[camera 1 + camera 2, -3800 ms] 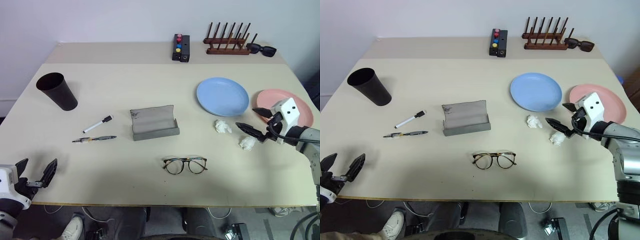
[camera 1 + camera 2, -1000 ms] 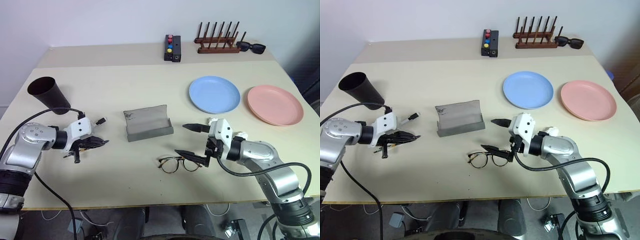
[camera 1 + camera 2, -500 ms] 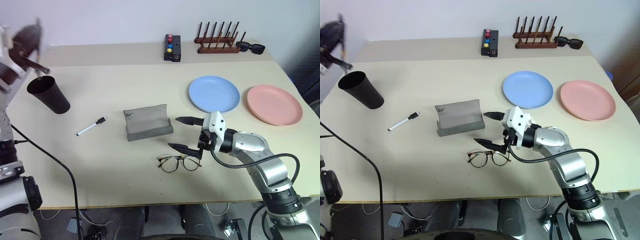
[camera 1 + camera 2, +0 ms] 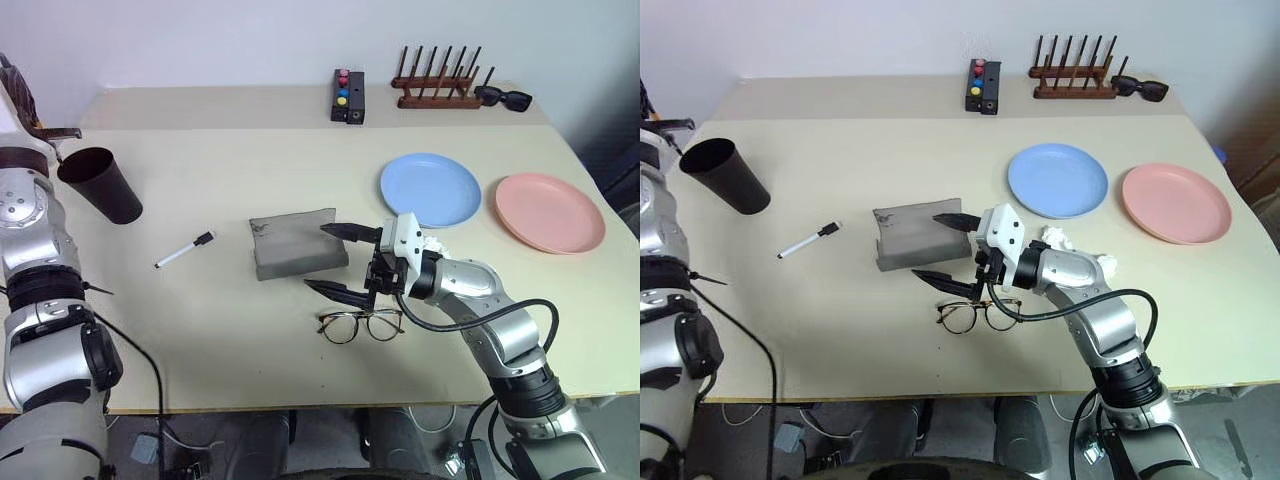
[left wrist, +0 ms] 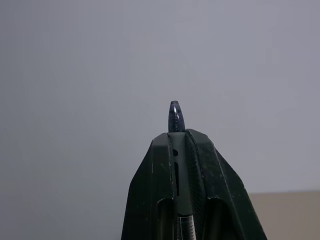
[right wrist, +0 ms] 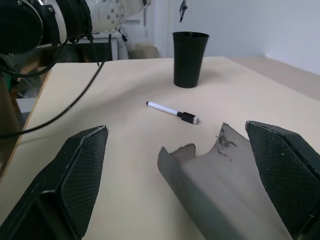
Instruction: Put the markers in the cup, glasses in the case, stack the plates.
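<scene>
Marker step: left end effector (image 5: 178,150) pinching dark marker (image 5: 174,116), upper left by cup (image 4: 100,184). Next: tip over rim, drop. Right end effector (image 4: 338,261) spread above glasses (image 4: 361,325).

**A:** What's different on the left side?

**B:** The left gripper (image 5: 179,150), which a second ago was down on the table closing on the dark grey marker (image 5: 174,116), has swung up and outward. It now sits above the cup (image 4: 100,184), clamped on that marker, whose tip pokes out past the fingertips. The spot on the table where the marker lay is bare.

**A:** And the right?

**B:** The right gripper (image 4: 945,247) has slid leftward with its jaws spread wide. Earlier the glasses (image 4: 977,313) lay well ahead of its lower finger; now they lie just below it, and the open case (image 4: 296,244) sits right beside the upper finger.
</scene>
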Controlling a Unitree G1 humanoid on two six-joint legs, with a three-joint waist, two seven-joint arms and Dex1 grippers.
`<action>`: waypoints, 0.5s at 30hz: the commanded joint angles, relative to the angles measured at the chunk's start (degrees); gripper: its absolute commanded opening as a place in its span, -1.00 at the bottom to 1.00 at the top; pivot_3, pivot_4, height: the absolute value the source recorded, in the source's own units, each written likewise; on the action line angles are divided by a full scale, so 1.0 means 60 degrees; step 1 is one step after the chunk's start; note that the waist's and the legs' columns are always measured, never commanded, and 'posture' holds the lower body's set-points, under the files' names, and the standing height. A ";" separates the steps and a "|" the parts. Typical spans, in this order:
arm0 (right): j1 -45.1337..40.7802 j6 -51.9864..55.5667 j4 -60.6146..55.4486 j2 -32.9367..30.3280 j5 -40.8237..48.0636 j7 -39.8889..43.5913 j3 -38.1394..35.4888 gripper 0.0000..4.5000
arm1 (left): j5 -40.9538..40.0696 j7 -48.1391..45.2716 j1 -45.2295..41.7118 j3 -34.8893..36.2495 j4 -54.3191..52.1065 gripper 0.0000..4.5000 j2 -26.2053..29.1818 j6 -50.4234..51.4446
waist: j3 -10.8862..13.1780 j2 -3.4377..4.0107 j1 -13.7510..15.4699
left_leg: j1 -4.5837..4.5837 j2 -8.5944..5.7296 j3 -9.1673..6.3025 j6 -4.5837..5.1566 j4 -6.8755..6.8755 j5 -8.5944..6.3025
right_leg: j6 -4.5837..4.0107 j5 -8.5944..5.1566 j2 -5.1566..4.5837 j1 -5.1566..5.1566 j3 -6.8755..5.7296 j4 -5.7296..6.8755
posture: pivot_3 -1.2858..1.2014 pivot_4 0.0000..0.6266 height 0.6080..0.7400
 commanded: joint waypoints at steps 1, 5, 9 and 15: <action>0.0037 0.0026 -0.0530 0.0136 0.0181 -0.0150 -0.0018 1.00 | -0.0057 0.0019 -0.0399 0.0038 0.0572 -0.97 0.0091 -0.0777 | 0.0000 0.0000 -0.0022 | 0.0000 0.0004 0.0002 0.0000 -0.0001 0.0000 | 0.0000 0.0000 0.0003 -0.0003 0.0000 0.0000 | 0.03 -0.52 0.91; 0.0114 0.0074 -0.0646 0.0165 0.0191 -0.0295 -0.0066 1.00 | -0.0117 0.0013 -0.0539 0.0019 0.1207 -0.97 -0.0003 -0.1261 | 0.0000 -0.0001 0.0014 | 0.0000 0.0006 0.0003 0.0000 0.0002 0.0000 | -0.0001 0.0001 0.0006 -0.0003 0.0001 0.0003 | 0.03 -0.52 0.91; 0.0139 0.0090 -0.0677 0.0150 0.0221 -0.0333 -0.0102 1.00 | -0.0172 -0.0028 -0.0571 -0.0015 0.1554 -0.97 -0.0104 -0.1586 | -0.0001 -0.0001 0.0030 | 0.0000 0.0006 0.0006 0.0000 0.0004 0.0000 | -0.0001 0.0002 0.0005 0.0000 0.0001 0.0003 | 0.03 -0.52 0.91; 0.0023 0.0093 -0.0666 0.0282 0.0433 -0.0447 -0.0254 1.00 | -0.0176 -0.0103 -0.0423 -0.0087 0.1826 -0.97 -0.0347 -0.1704 | -0.0001 -0.0001 0.0031 | 0.0000 0.0006 0.0005 -0.0001 0.0004 0.0000 | -0.0001 0.0002 0.0005 0.0000 0.0001 0.0003 | 0.03 -0.52 0.91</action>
